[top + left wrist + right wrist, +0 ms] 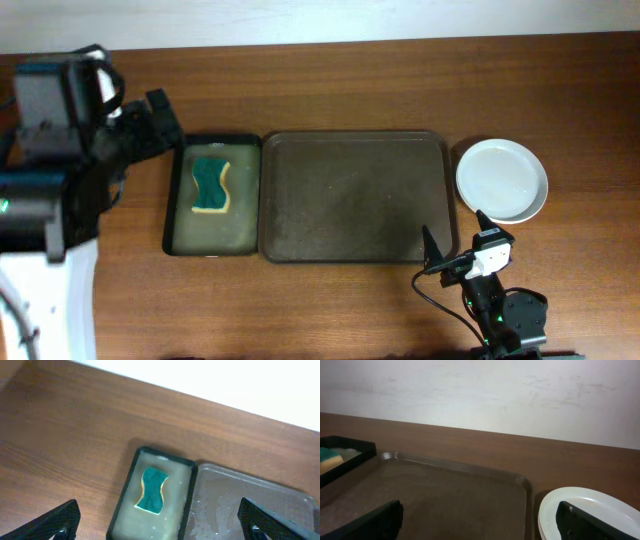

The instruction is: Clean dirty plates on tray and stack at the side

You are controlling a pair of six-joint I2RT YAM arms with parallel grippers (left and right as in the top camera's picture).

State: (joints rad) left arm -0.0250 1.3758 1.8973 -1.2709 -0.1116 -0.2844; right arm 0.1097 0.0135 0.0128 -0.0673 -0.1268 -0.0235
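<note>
On the worktop (330,300), just beside the right short edge of the tray (350,195), the plates (502,180) sat in a stack, off the tray and not touching its rim. From the right wrist view, at least two white rims showed one above the other at the stack's left side; how many lay there could not be told. The top plate faced up and looked plain white. The brown tray lay lengthwise at the middle of the worktop, and in the left wrist view its floor looked wet. Against its left short edge stood a smaller black tray (175,215), the two rims touching or nearly so. A green sponge with a yellow underside (211,184) lay flat in the far half of the black tray.

The right hand (453,228) hovered near the tray's near right corner, short of the plates, its fingers spread wide and holding nothing. The left hand (163,122) hung over the worktop by the black tray's far left corner, likewise spread wide and empty.
</note>
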